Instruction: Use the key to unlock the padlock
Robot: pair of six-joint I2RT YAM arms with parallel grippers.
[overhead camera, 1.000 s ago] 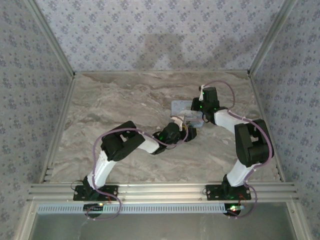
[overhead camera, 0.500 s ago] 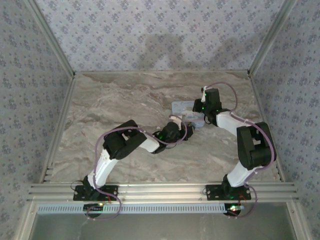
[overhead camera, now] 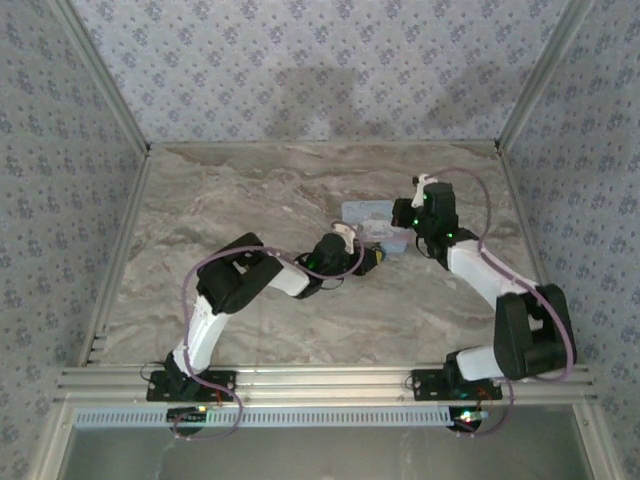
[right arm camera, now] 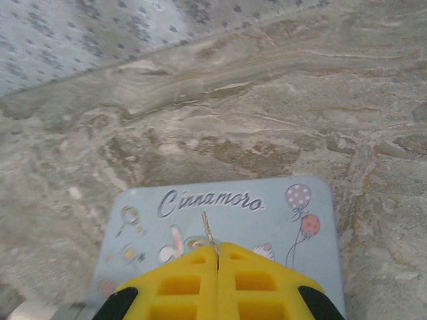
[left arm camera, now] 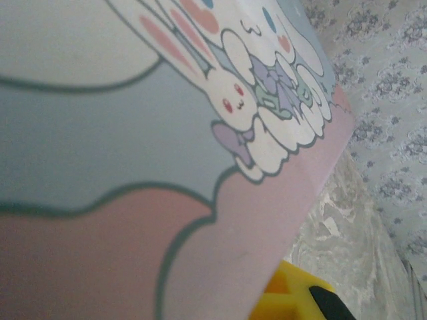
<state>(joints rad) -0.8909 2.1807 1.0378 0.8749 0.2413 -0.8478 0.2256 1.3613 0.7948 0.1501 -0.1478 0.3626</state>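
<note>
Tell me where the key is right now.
In the right wrist view, the key pokes out from between the right gripper's shut fingers, its tip seen against the lid of the light blue Cinnamoro box.

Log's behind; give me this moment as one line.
right tool: shut on key, at box | left tool: close to box, grip unclear

The worktop looked like matt veined marble. The box was smooth and printed; the right gripper had yellow plastic jaws, and the key was thin pale metal.
</note>
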